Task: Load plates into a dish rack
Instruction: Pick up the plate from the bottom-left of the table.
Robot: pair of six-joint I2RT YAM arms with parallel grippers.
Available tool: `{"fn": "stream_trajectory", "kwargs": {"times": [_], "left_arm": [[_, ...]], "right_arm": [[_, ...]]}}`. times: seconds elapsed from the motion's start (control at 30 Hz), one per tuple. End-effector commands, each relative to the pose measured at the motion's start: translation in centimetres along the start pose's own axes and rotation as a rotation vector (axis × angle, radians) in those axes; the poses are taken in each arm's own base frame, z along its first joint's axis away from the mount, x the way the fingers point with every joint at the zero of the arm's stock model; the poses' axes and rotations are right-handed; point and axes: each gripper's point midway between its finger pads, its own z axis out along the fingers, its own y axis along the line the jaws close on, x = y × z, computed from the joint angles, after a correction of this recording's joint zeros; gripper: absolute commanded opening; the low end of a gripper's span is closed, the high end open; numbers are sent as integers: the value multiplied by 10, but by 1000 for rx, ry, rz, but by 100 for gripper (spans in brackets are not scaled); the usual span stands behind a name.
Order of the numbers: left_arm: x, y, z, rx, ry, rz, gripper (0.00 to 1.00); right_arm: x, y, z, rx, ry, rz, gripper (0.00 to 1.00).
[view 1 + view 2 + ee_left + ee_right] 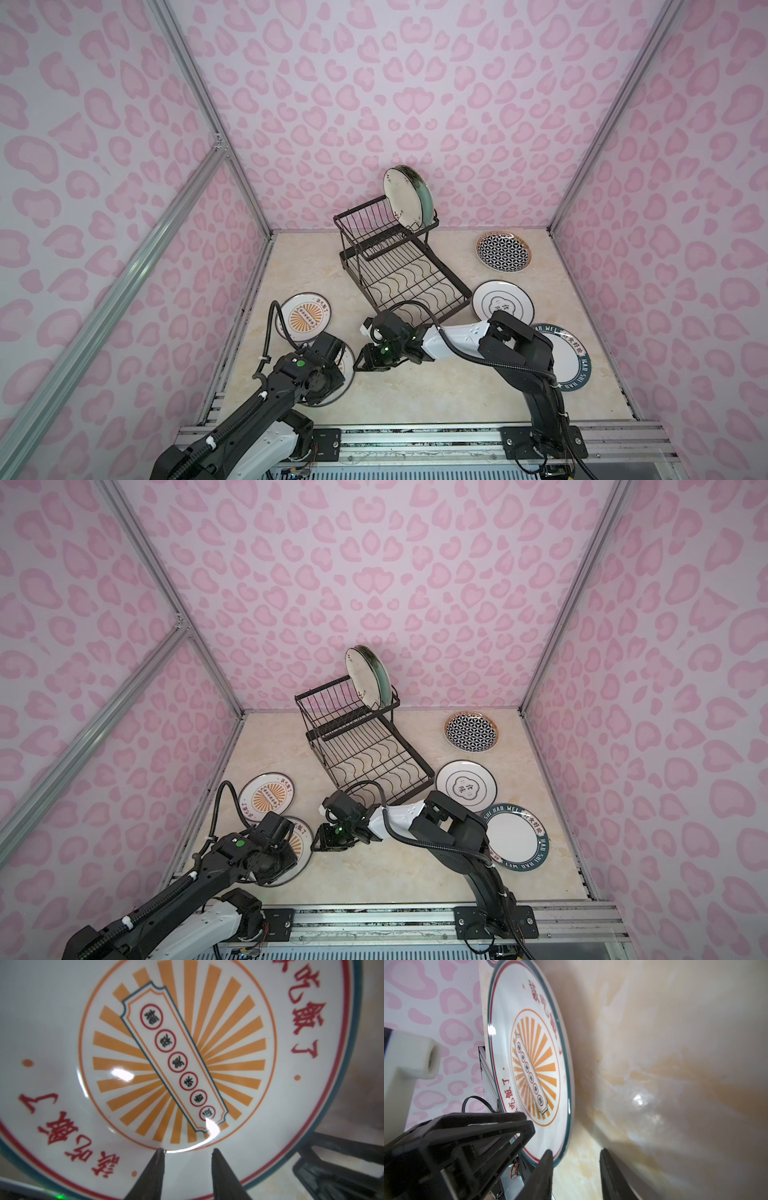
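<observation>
An orange sunburst plate (187, 1053) lies flat at the front left of the table. My left gripper (188, 1150) hovers open over its near rim, nothing between the fingers. My right gripper (576, 1151) is low at that plate's right edge (348, 368), open, with one fingertip (548, 1154) over the rim and its partner over bare table. A second sunburst plate (305, 318) lies just behind. The black dish rack (446, 270) stands mid-table; a cream plate (401, 197) and a teal one (427, 201) stand upright in its upper basket.
To the right of the rack lie a black-white geometric plate (503, 251), a white cloud-outline plate (503, 305) and a teal-lettered plate (569, 357), partly under my right arm. Pink patterned walls close three sides. An aluminium rail (415, 440) runs along the front.
</observation>
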Motion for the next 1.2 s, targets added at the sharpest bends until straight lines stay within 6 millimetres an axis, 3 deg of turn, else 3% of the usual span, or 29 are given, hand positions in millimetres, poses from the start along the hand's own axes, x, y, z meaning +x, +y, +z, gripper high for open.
{"fn": "stream_trajectory", "kwargs": {"times": [0.0, 0.37, 0.57, 0.63, 0.73, 1.17], "left_arm": [[-1, -5, -1, 23, -5, -13, 41], [-6, -9, -7, 31, -19, -3, 41], [-7, -10, -9, 37, -25, -5, 41], [-8, -11, -10, 40, -30, -6, 41], [-11, -13, -14, 45, -43, -4, 41], [-19, -25, -26, 66, -66, 36, 41]], "right_arm": [[0, 4, 8, -41, 23, 9, 36], [-7, 5, 22, -60, 42, 27, 29], [-15, -1, 24, -55, 18, 57, 15], [-20, -3, 20, -53, -4, 67, 6], [-24, -5, 15, -44, -27, 70, 0], [-41, -7, -33, -10, -137, 39, 0]]}}
